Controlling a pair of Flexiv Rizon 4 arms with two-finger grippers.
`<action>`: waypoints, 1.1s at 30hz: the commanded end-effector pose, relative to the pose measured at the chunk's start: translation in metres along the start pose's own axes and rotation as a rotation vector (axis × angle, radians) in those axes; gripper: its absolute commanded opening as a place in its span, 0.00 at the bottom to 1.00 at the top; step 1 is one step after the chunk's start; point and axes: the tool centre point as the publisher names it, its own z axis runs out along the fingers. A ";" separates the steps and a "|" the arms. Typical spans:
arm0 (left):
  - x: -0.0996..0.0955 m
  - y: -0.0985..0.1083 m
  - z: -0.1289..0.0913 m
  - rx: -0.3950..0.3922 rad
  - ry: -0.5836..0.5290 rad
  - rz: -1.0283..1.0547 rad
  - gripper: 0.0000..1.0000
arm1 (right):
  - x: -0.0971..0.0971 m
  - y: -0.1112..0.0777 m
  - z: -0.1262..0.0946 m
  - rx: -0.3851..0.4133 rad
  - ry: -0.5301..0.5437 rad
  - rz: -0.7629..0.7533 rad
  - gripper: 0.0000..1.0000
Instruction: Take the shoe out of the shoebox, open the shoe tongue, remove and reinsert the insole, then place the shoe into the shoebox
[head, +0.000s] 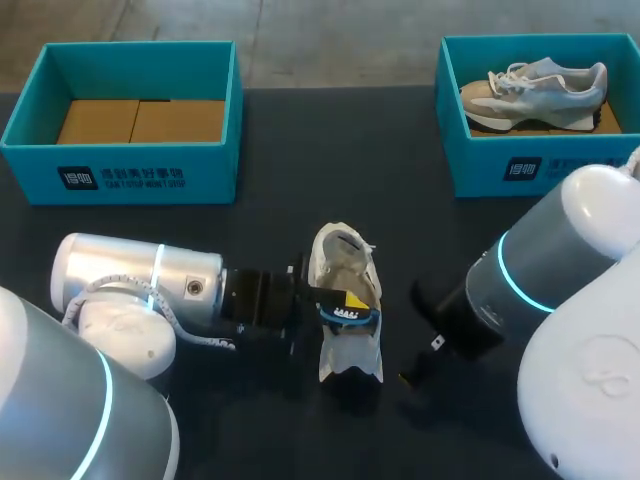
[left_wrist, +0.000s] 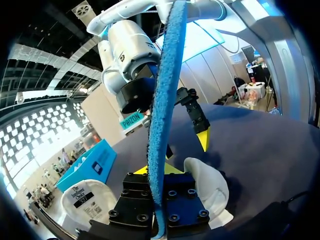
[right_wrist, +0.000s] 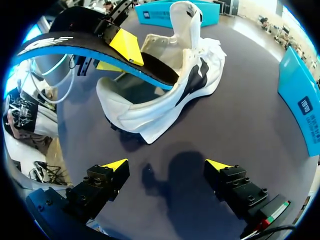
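Note:
A white shoe (head: 347, 352) (right_wrist: 165, 107) stands upright in the middle of the dark table. My left gripper (head: 318, 300) (left_wrist: 159, 170) is shut on a black insole with a blue underside (head: 348, 316) (left_wrist: 165, 110) (right_wrist: 95, 50). One end of the insole is inside the shoe's opening and the other arches out past the left fingers (right_wrist: 127, 46). My right gripper (head: 421, 360) (right_wrist: 167, 165) stands open just right of the shoe, low over the bare table, with nothing between its fingers.
A teal shoebox (head: 120, 175) at the back left holds only brown cardboard. A second teal shoebox (head: 500, 165) at the back right holds a grey shoe (head: 545, 90). Bare tabletop lies between the boxes and the shoe.

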 end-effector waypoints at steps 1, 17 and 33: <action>-0.001 0.000 0.001 -0.003 0.002 0.000 0.00 | -0.005 0.001 -0.005 0.034 0.030 -0.001 1.00; 0.000 0.001 0.000 0.001 0.000 -0.002 0.00 | -0.006 0.003 -0.011 -0.002 0.061 0.027 1.00; 0.000 0.002 -0.001 0.006 0.002 -0.003 0.00 | -0.003 0.002 -0.008 0.021 0.145 0.024 1.00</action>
